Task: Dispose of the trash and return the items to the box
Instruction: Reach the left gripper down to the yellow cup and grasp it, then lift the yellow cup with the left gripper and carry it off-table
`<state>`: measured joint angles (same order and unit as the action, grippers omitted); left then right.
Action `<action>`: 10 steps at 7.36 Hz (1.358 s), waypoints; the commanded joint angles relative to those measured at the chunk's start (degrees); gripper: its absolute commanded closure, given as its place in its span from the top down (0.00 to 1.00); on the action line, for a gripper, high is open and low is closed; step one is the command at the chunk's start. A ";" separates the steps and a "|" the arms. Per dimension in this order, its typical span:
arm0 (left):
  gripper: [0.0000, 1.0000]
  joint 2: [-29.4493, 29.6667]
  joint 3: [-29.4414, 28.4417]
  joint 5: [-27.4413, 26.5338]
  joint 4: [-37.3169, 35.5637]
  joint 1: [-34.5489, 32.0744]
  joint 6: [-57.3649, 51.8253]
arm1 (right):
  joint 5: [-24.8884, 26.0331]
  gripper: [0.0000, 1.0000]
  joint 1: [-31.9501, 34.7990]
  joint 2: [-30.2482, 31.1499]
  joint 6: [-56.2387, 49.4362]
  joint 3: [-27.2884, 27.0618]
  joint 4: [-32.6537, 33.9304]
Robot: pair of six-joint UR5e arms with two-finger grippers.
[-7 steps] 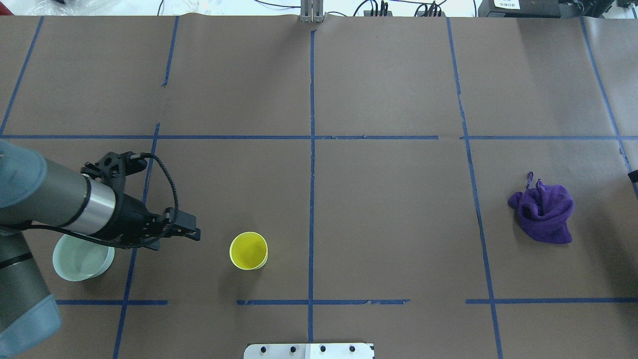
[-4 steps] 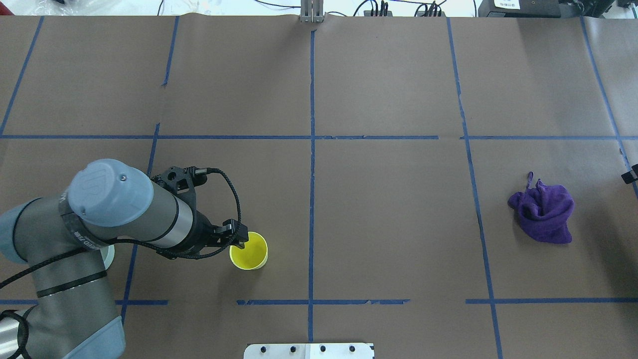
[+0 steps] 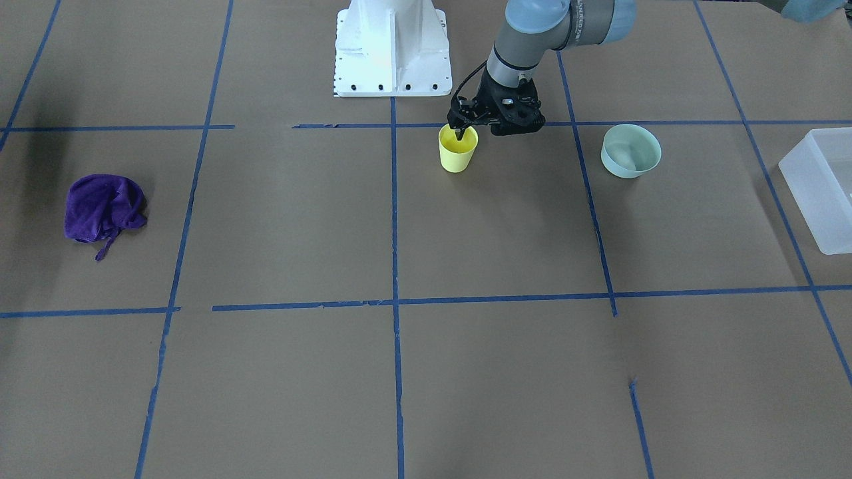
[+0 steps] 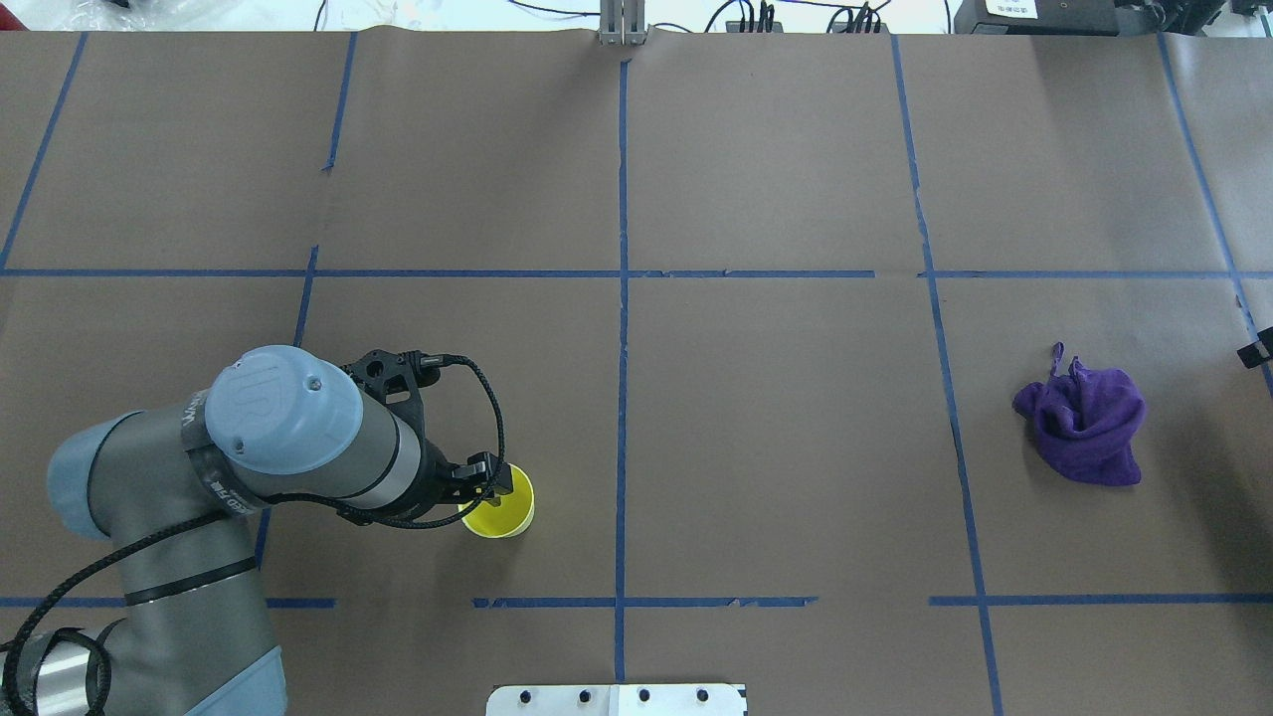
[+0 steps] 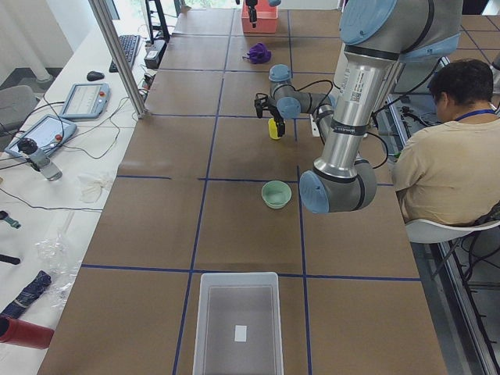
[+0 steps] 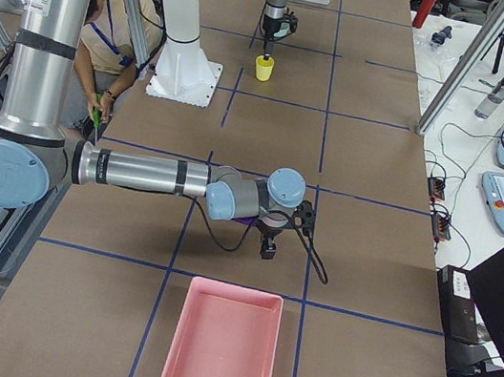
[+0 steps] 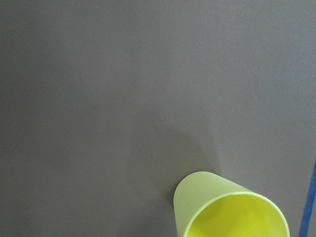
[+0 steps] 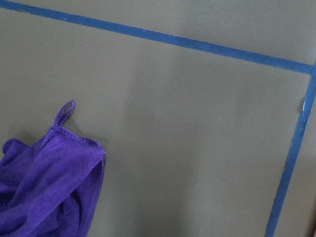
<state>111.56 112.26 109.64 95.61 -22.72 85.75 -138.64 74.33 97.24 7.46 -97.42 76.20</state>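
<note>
One finger of the left gripper (image 3: 460, 135) is above the yellow cup (image 3: 458, 154), at the rim on the robot's side. Whether the pinch has closed on the wall cannot be told. The cup stands upright near the white robot base (image 3: 391, 50). In the front-facing view the mint-green bowl (image 3: 630, 152) sits well apart to its right, and the translucent tub (image 3: 819, 193) is at the far right edge. A good grasp here likely means a gentle squeeze on the thin wall, then a straight lift so the cup doesn't tip. The right gripper (image 6: 267, 247) hovers near the purple cloth (image 3: 103, 206); its fingers cannot be judged.
</note>
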 commanded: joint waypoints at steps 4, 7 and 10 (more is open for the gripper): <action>0.00 2.52 -3.27 -0.92 0.28 1.10 0.03 | -0.14 1.00 -0.06 -2.05 0.02 3.29 -0.88; 0.00 1.14 5.98 -0.83 -0.59 -4.04 0.73 | -0.14 1.00 -0.06 -2.05 -0.07 3.29 -0.88; 0.00 -9.03 13.94 0.84 -7.70 -19.59 -15.87 | -0.14 1.00 -0.06 -2.05 0.02 3.20 -0.88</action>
<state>107.23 123.49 110.01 90.43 -36.25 79.39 -138.78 74.27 95.16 7.44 -94.17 75.32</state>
